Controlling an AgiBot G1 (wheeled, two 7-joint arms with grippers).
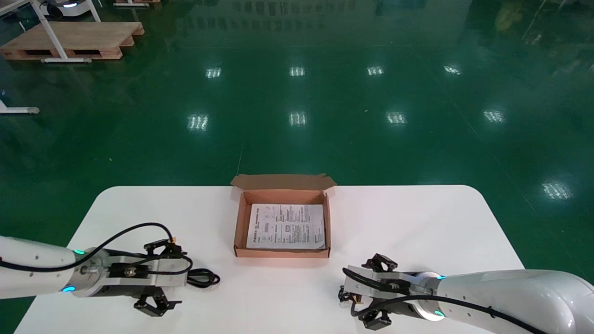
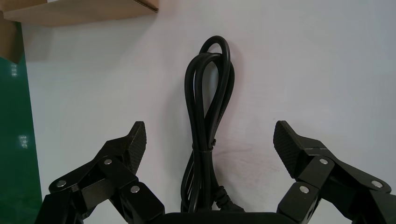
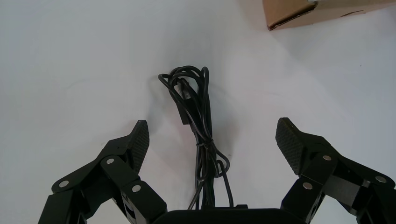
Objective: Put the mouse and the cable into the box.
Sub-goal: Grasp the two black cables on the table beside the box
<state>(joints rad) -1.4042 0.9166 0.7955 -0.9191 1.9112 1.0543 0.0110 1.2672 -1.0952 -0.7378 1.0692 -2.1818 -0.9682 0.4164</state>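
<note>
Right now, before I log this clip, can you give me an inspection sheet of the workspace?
Surface: white table with rounded corners.
Job's things: open cardboard box at the middle of the table's far edge, with a printed sheet lying flat inside; no mouse seen.
Clutter: nothing seen.
Grippers: left pincer open, straddling the thick black cable; right pincer open, straddling the thin black cable.
Cables: both bundled and tied, lying on the table outside the box.
Surroundings: glossy green floor; wooden pallet at the far left.
</note>
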